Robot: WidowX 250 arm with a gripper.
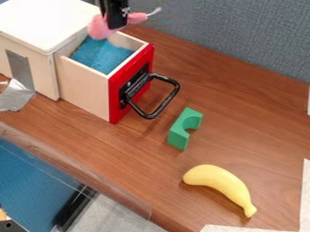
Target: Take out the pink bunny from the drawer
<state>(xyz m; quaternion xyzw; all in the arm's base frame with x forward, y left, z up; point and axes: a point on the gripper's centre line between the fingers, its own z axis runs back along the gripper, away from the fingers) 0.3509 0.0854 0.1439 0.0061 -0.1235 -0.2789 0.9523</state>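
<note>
Bright, soft light falls over the scene around the black fingers (116, 16). Left of them, the white box top (45, 20) is so bright that it looks almost flat. Below and right of them, small glints run along the handle (158, 110), and faint, soft-edged shadows lie beside the green block (176, 136) and, farther from the fingers, under the banana (219, 180).

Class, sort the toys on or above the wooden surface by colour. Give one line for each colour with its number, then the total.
Pink: 1 (bunny, held in the gripper over the open drawer)
Green: 1 (block)
Yellow: 1 (banana)
Total: 3
</note>
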